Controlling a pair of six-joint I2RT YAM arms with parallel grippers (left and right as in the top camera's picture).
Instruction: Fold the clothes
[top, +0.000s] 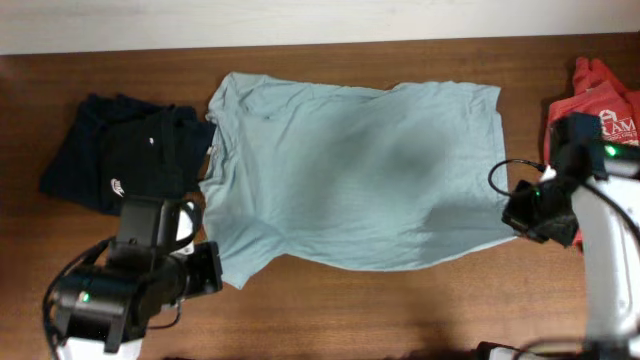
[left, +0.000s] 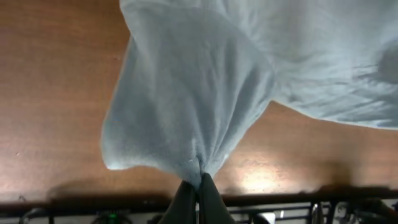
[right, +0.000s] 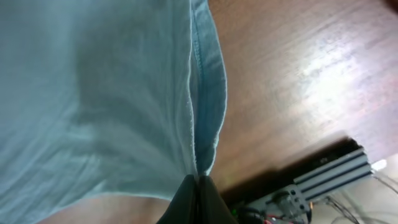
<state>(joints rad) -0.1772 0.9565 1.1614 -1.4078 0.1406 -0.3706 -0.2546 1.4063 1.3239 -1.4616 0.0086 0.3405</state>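
Now, your widest surface is the brown wooden table (top: 400, 310), smooth and glossy enough to throw back glare in the wrist views. Spread across its middle lies the pale grey-blue T-shirt (top: 350, 170), a soft, thin knit lying mostly flat, collar toward the left, straight hem toward the right, with shallow ripples along its near edge. At its left, touching the collar end, sits the navy T-shirt (top: 110, 150), bunched into a dark lump with a small white logo showing. At the far right edge you see the red T-shirt (top: 600, 95), crumpled, white lettering on top, partly hidden behind your right arm.

Your left gripper (left: 199, 183) has its dark fingers pressed together on the near sleeve of the pale shirt, and the cloth fans out from the pinch in soft pleats. Your right gripper (right: 198, 182) is likewise clamped on the near hem corner, where the stitched, doubled hem band runs up from the fingertips.
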